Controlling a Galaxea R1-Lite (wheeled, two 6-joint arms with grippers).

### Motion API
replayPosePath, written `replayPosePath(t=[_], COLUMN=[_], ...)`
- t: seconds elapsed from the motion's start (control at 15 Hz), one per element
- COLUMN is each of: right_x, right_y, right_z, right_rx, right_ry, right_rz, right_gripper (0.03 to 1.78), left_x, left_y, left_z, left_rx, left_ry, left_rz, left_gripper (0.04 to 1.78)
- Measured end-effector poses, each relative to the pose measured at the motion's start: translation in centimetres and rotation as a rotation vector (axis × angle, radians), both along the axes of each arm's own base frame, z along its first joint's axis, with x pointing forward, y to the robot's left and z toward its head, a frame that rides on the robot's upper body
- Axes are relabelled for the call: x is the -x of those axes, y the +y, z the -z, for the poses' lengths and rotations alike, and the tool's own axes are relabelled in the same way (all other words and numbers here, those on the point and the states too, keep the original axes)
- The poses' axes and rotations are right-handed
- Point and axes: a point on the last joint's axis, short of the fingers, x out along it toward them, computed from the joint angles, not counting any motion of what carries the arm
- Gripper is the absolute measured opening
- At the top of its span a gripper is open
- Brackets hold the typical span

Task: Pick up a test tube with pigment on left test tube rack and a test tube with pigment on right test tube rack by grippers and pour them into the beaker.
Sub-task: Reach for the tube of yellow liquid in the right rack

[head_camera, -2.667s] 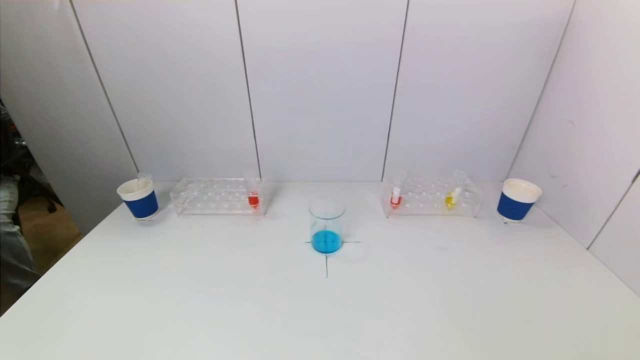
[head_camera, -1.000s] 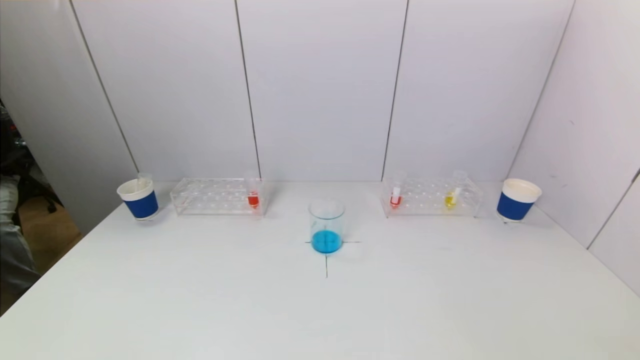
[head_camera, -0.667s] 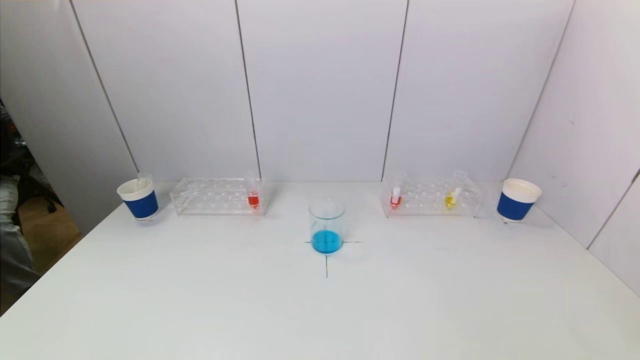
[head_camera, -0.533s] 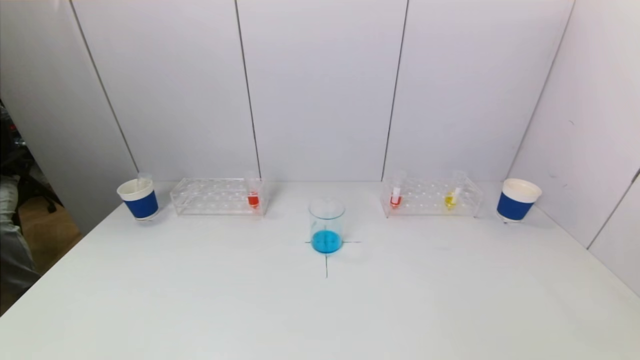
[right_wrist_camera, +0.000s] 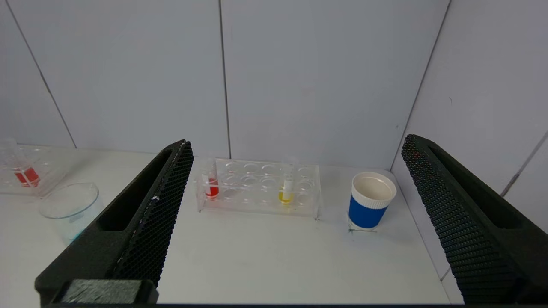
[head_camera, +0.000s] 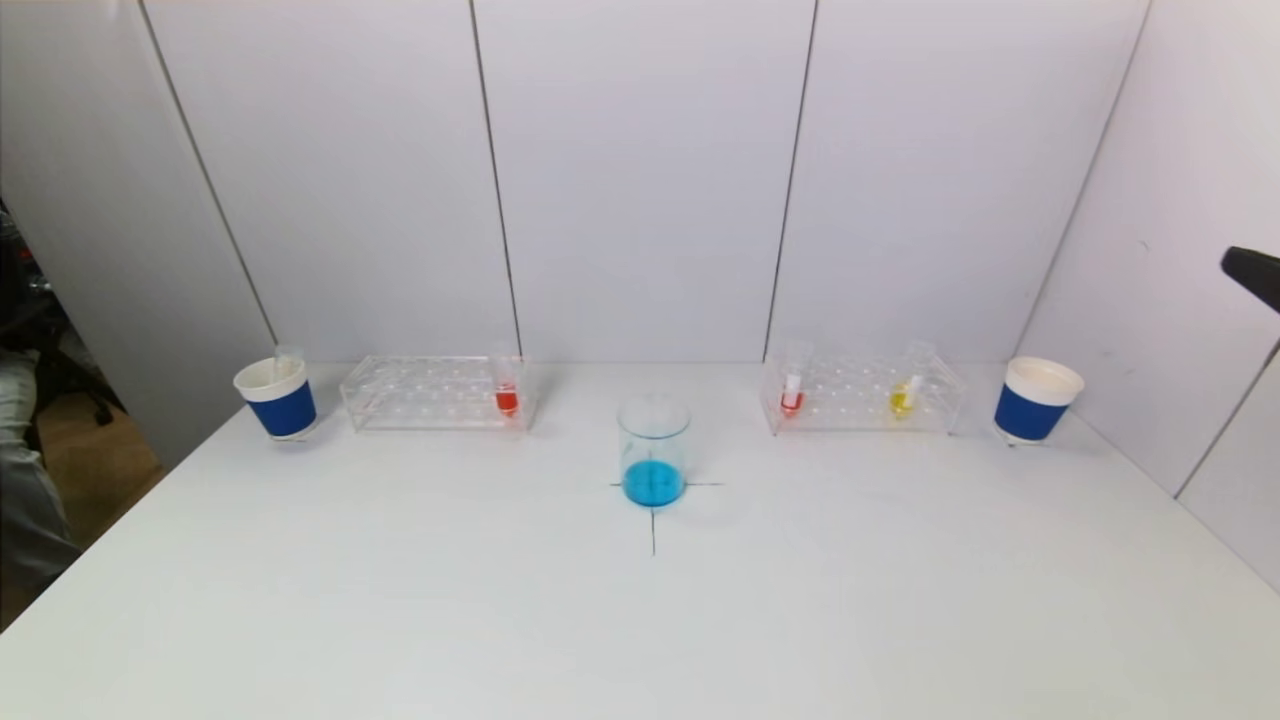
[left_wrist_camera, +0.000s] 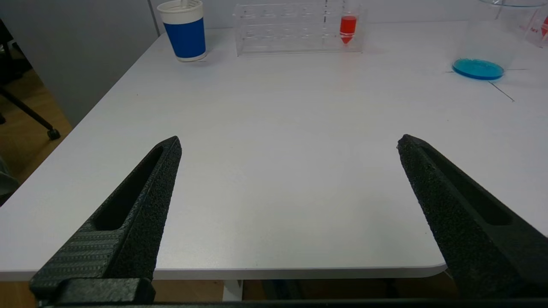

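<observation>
The left test tube rack [head_camera: 420, 392] holds one tube of red pigment [head_camera: 507, 396] at its inner end. In the right rack [head_camera: 862, 393] stand a red tube [head_camera: 791, 396] and a yellow tube [head_camera: 903, 396]. The beaker [head_camera: 653, 452], with blue liquid in its bottom, stands midway on a black cross. My left gripper [left_wrist_camera: 289, 141] hangs open over the table's near left edge, holding nothing and far from its rack [left_wrist_camera: 299, 28]. My right gripper [right_wrist_camera: 297, 141] is open and raised, facing the right rack [right_wrist_camera: 259, 186]. One of its fingertips [head_camera: 1255, 272] shows at the right edge.
A blue paper cup [head_camera: 277, 398] stands outside the left rack and another [head_camera: 1036, 400] outside the right rack. White wall panels close the back and right side. The table's left edge [left_wrist_camera: 98, 107] drops to the floor.
A black fingertip of my right gripper has come into the head view at the right edge. Nothing on the table has moved.
</observation>
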Motion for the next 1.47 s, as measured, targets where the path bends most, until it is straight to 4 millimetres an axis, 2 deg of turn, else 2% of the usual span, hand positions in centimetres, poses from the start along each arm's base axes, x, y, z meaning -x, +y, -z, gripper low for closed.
replayPosePath(t=[0.33,0.73,1.07,1.47], right_x=[-7.0,-13.7,-17.0,-19.7], right_y=[0.1,0.3,0.4,0.6], right_z=[3.0,8.0,12.3,17.2], right_rx=[-0.003,-0.005,-0.006,-0.017], right_ry=[0.061,0.078,0.067,0.042], right_rz=[0.011,0.021,0.046,0.090], right_gripper=[1.77,1.77,1.77,1.77], left_x=[0.0,0.0,0.0,0.0], left_y=[0.0,0.0,0.0,0.0], left_z=[0.0,0.0,0.0,0.0], left_rx=[0.000,0.000,0.000,0.000], left_ry=[0.000,0.000,0.000,0.000], left_rz=[0.000,0.000,0.000,0.000], left_gripper=[1.76,1.76,1.76,1.76])
